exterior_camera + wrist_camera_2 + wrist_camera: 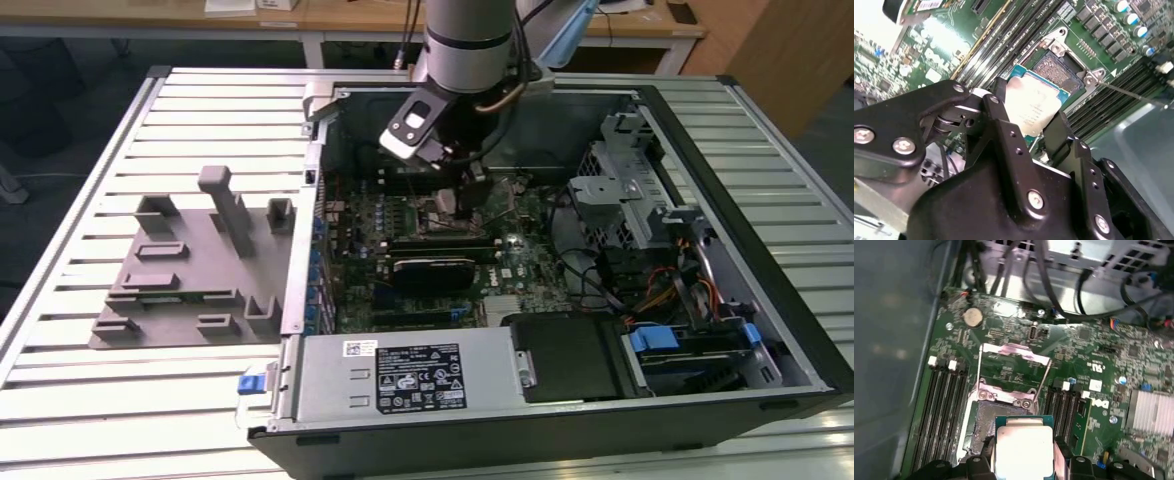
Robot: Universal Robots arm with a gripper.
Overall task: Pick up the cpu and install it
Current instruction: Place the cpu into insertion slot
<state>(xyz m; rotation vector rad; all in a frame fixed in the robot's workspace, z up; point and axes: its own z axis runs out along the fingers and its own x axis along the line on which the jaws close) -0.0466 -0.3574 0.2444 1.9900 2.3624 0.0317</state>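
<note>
1. Table (80,400): pale slatted metal surface that carries everything listed
2. Computer case (767,290): black, lying on its side with the side panel off; takes up the table from its middle to the edge at the exterior view's right
3. Grey plate (187,290): flat plastic with upright blocks; on the table toward the edge at the exterior view's left, just beside the case
4. Arm (467,40): silver-grey, reaching down into the case near its far wall
5. Circuit board (1104,350): green, lying flat on the floor of the case, with rows of long black slots (944,405)
6. Claw (1030,114): black, 2 fingers (1004,125) set wide against opposite edges of the cpu (1031,100), which is gripped between them
7. Socket (985,422): on the board between the slot rows, uncovered, with its metal frame (1014,352) swung open
8. Cpu, as held: square, silvery top, teal rim; it sits level in the claw and overlaps 1 edge of the socket in both wrist views; I cannot tell whether it touches the socket
9. Coin battery (973,316): round, silver, on the board beyond the frame
</note>
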